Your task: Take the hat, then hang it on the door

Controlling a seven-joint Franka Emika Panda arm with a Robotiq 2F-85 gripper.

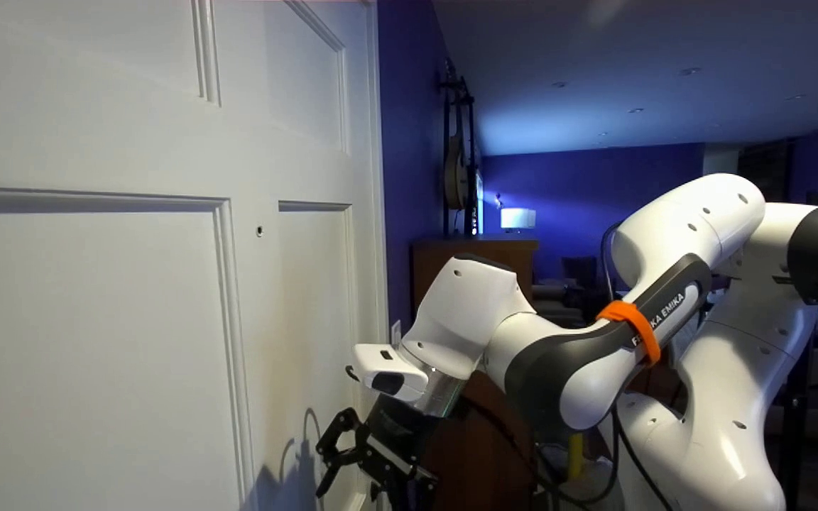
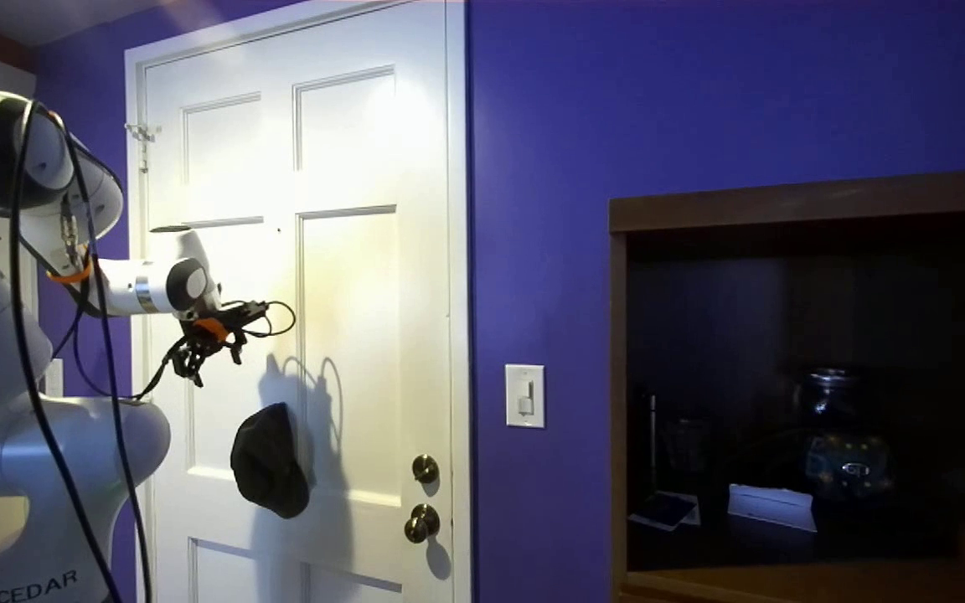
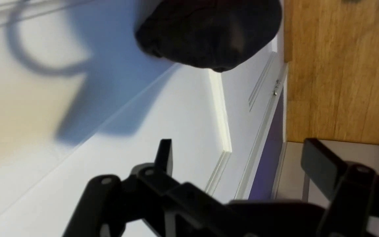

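Note:
The white panelled door (image 1: 96, 319) fills much of both exterior views and runs across the wrist view. A dark hat (image 2: 269, 461) rests against its surface, tilted, in an exterior view; what supports it does not show. My gripper (image 2: 218, 370) is above the hat and apart from it, angled downward close to the door. In the wrist view the hat (image 3: 209, 33) lies at the top, beyond the fingertips. There the gripper (image 3: 237, 154) stands wide open, with nothing between its fingers. The shadow of the gripper falls on the door beside the hat.
Two brass knobs (image 2: 422, 523) sit low on the door's edge. A light switch (image 2: 525, 395) is on the purple wall, left of a dark brown cabinet (image 2: 618, 377) holding a jar and papers. Loose black cables hang along the arm. Wooden floor (image 3: 341, 82) shows in the wrist view.

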